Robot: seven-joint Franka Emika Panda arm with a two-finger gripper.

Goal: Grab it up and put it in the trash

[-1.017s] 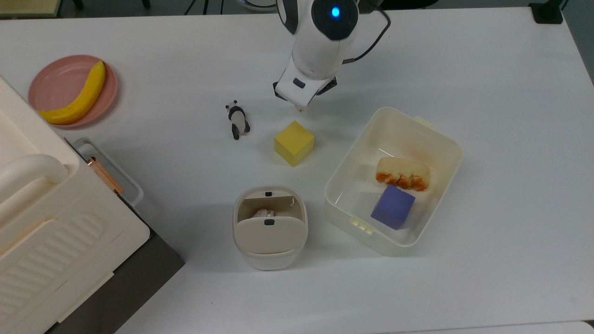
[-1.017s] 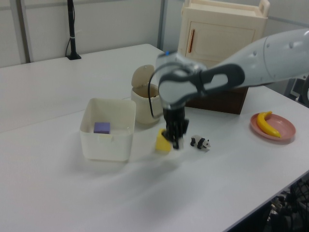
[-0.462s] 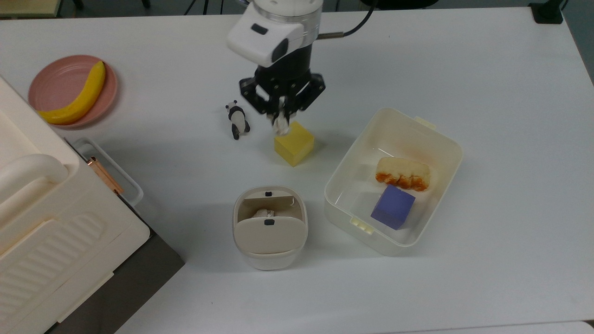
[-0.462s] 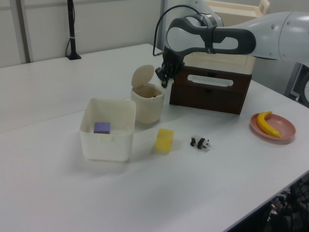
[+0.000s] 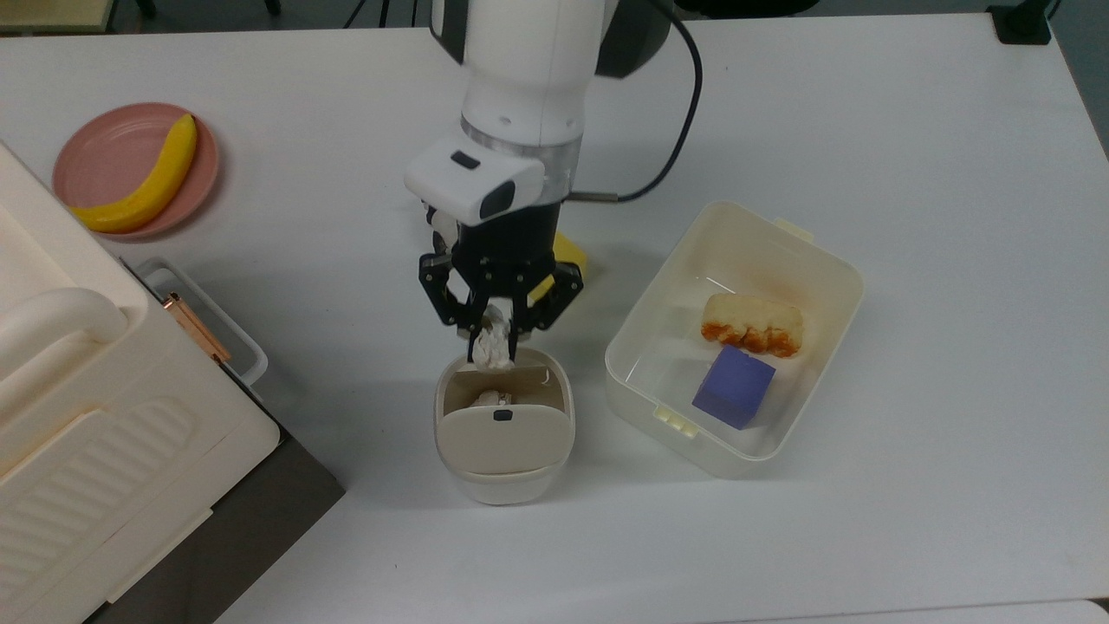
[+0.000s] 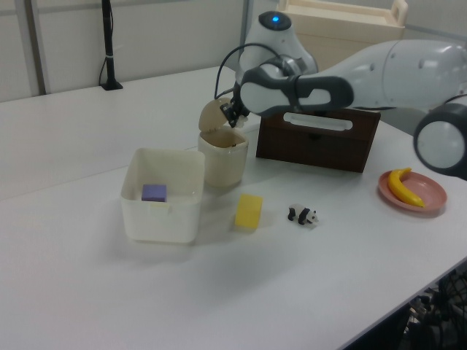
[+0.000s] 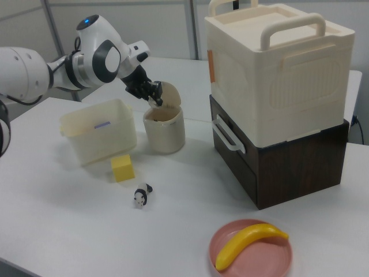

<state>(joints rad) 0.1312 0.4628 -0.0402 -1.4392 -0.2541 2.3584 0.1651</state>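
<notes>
My gripper [image 5: 494, 340] is opening around the small crumpled off-white tissue wad [image 5: 493, 348]. It hangs over the back rim of the trash [image 5: 502, 472], a beige rounded-square bin whose flap lid [image 5: 502, 433] is tipped open. A pale crumpled scrap [image 5: 488, 399] lies inside the opening. In the left view the gripper [image 6: 232, 117] hovers just above the bin [image 6: 224, 162], beside its raised flap. The right view has the gripper [image 7: 154, 97] over the bin [image 7: 164, 135] too.
A white tub [image 5: 827, 260] holding a purple cube [image 5: 733, 386] and a bread piece [image 5: 752, 323] stands to the top view's right of the bin. Behind my arm are a yellow cube [image 6: 249, 211] and a panda figurine [image 6: 302, 216]. A banana on a pink plate [image 5: 104, 152] and a cabinet [image 5: 95, 433] are on the top view's left.
My gripper lifted the wad from beside the yellow cube and carried it toward the top view's bottom, from above the cube to over the bin's opening.
</notes>
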